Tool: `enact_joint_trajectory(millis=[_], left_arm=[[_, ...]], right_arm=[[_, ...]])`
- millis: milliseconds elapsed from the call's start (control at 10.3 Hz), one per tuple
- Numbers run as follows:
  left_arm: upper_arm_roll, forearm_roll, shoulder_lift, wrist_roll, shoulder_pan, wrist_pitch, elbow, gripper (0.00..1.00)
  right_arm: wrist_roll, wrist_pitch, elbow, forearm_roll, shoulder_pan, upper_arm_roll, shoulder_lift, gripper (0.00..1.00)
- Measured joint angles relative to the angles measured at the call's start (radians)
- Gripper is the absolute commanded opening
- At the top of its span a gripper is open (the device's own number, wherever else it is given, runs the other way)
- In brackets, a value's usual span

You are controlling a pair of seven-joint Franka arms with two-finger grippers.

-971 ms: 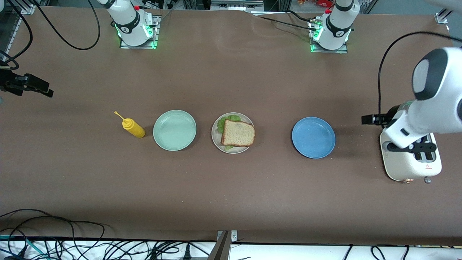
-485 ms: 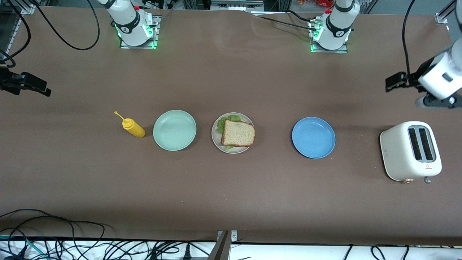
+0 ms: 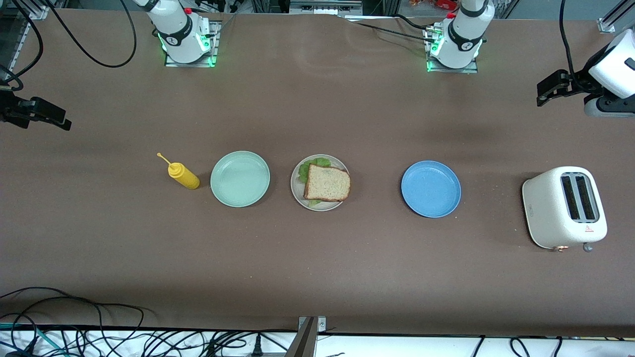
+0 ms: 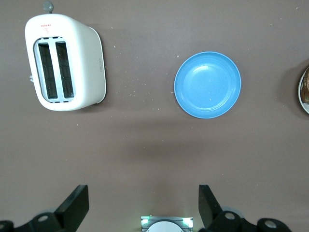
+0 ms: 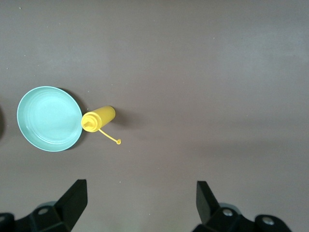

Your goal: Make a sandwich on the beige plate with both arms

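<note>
The beige plate [image 3: 296,190] sits mid-table and carries the sandwich: a brown bread slice [image 3: 327,183] lies on a ruffled green lettuce leaf [image 3: 310,166] that pokes out from under it. Whatever lies below the lettuce is hidden. My left gripper [image 3: 545,92] hangs open and empty over bare table at the left arm's end, its spread fingers [image 4: 73,209] framing nothing but tabletop. My right gripper [image 3: 60,119] waits open and empty over bare table at the right arm's end, well away from the plate; its fingers [image 5: 73,199] are wide apart.
An empty blue plate [image 3: 430,188] and a cream toaster [image 3: 563,207] stand toward the left arm's end. An empty mint-green plate [image 3: 240,178] and a yellow squeeze bottle [image 3: 183,176] stand toward the right arm's end. Cables lie along the front edge.
My left arm has swung off the toaster, which it covered a second ago, back toward the robots' bases. The right gripper has barely shifted. The sandwich has not moved.
</note>
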Motion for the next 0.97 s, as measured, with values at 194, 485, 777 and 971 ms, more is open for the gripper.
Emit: enact_joint_trajectory(millis=[194,485,777,971], left_arm=[[0.000,0.000,0.002,0.000,0.000,0.006,-0.026,1.00],[0.004,-0.049,0.006,0.000,0.007,0.011,-0.034,1.00],[0.012,-0.093,0.009,0.000,0.016,0.030,-0.034,1.00],[0.013,-0.095,0.009,0.000,0.016,0.036,-0.034,1.00]], right_arm=[[0.000,0.004,-0.017,0.000,0.000,0.001,-0.019,1.00],[0.000,0.006,-0.019,0.000,0.001,0.004,-0.021,1.00],[0.000,0.007,-0.019,0.000,0.001,0.004,-0.021,1.00],[0.000,0.008,-0.019,0.000,0.001,0.004,-0.021,1.00]])
